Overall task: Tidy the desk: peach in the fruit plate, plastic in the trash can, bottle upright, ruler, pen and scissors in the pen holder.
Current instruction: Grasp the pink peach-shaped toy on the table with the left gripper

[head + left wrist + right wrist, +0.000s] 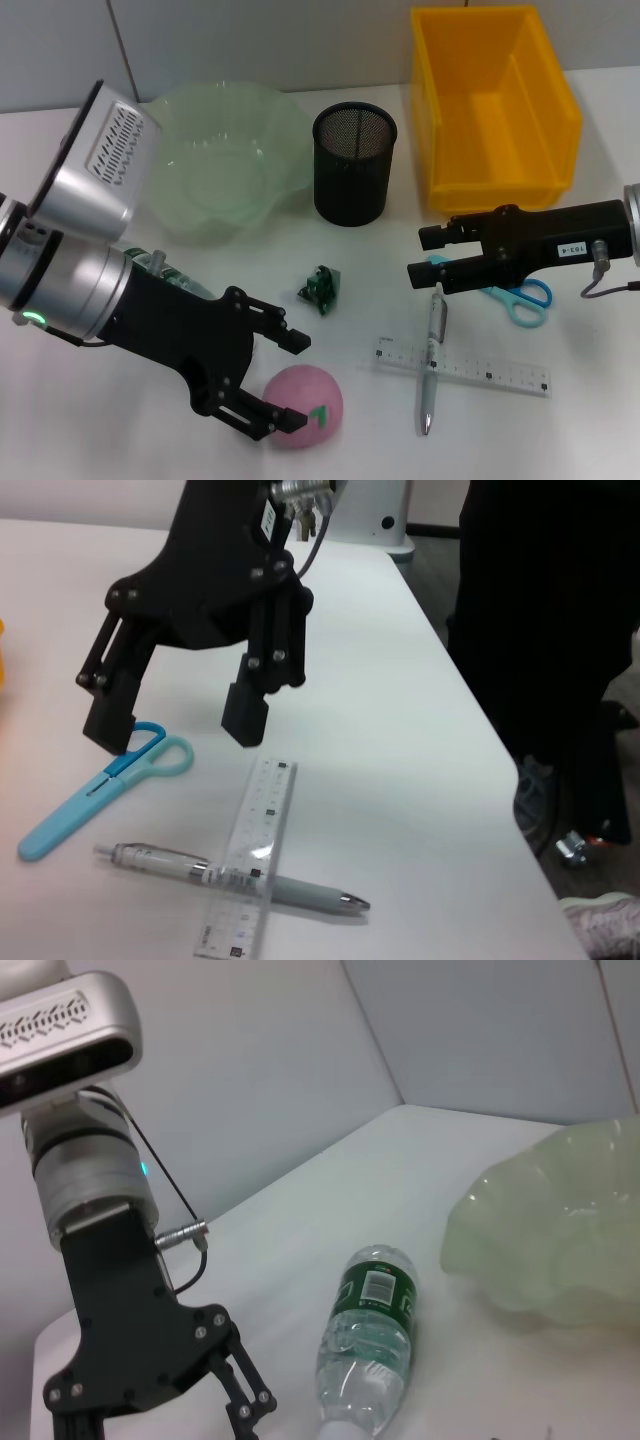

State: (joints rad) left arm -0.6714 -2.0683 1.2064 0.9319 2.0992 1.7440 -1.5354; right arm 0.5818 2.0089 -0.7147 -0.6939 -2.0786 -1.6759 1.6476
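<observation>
- Our left gripper point(281, 378) is spread wide, holding nothing. The lower finger touches or nearly touches the peach's near-left side; the upper finger hangs above and just left of it.
- The peach point(306, 404) lies just right of that gripper, on the near part of the table. It is round, so there is no long axis to match; we only need the fingers either side of it.
- The plate point(222, 160) is at the back left, well apart from the peach and on the left arm's side. We judge the left arm the right one for this carry.
- The bottle point(368, 1346) lies on its side near the plate, under the left arm in the head view.
- Our right gripper point(431, 253) is also open and empty. It points left, hovering over the top of the pen point(433, 358), with the scissors point(512, 296) just beside it.
- The pen runs near-to-far and crosses over the ruler point(463, 366), which runs left-right.
- The holder point(354, 163) is back and left of the right gripper, nearer that arm.
- The plastic point(322, 288) sits between the two grippers; the bin point(492, 106) is at the back right.
</observation>
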